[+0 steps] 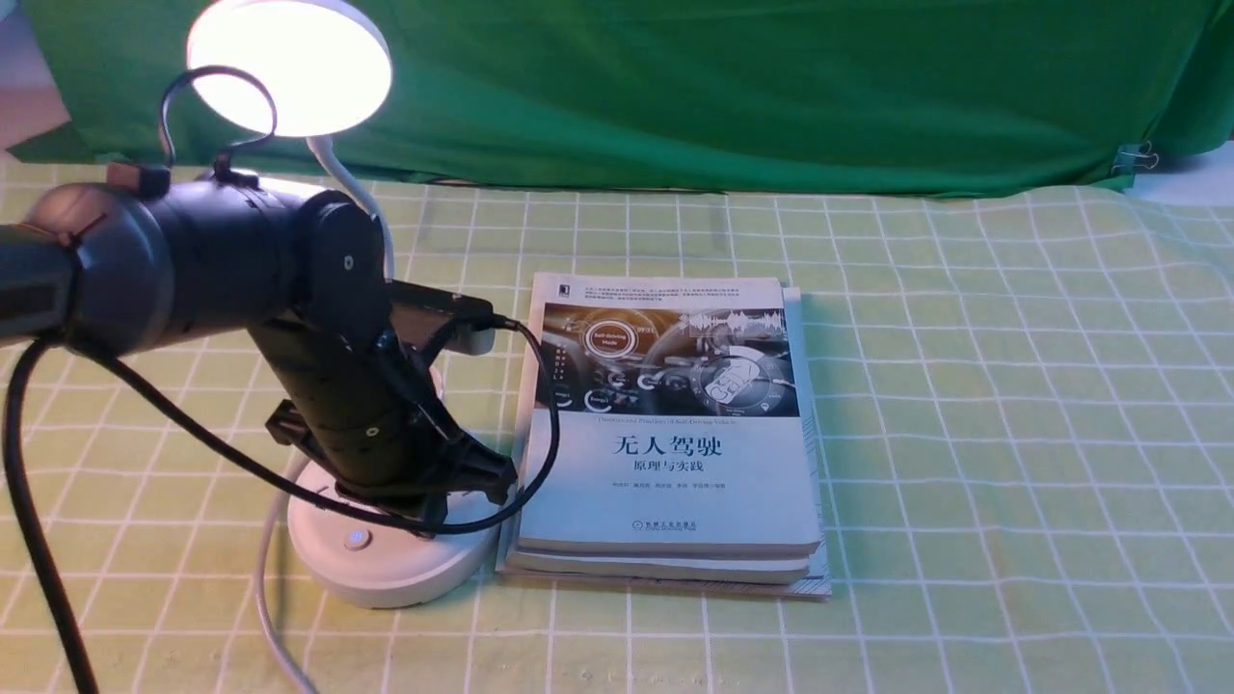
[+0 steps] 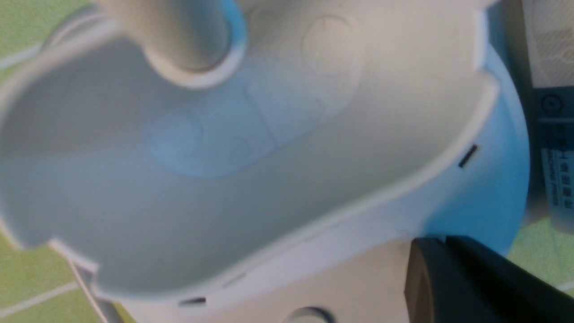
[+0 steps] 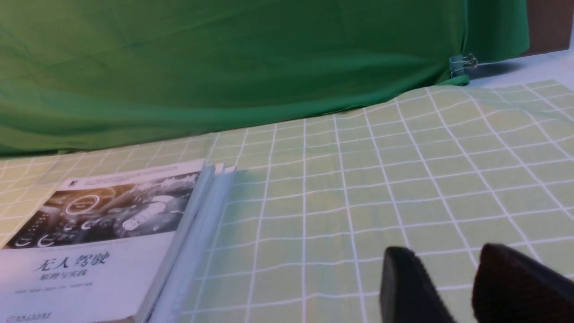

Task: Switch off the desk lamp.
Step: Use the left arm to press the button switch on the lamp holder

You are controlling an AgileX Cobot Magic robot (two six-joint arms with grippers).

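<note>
The desk lamp's round head [image 1: 289, 66] glows brightly at the back left. A thin white neck [image 1: 359, 193] runs down behind my left arm to the round white base [image 1: 386, 569], where a small lit button [image 1: 357, 539] shows at the front. My left gripper [image 1: 434, 516] points down onto the base top. In the left wrist view its fingers [image 2: 444, 244] lie together, shut on nothing, at the base top [image 2: 358, 278] just outside the cup holder's wall [image 2: 224, 179]. My right gripper [image 3: 444, 253] hovers open over bare cloth, far from the lamp.
A stack of books [image 1: 675, 434] lies right beside the lamp base, also seen in the right wrist view [image 3: 103, 251]. The lamp's white cable [image 1: 265, 598] trails to the front edge. A green curtain [image 1: 723, 87] closes the back. Checked cloth [image 1: 1012, 434] covers the table.
</note>
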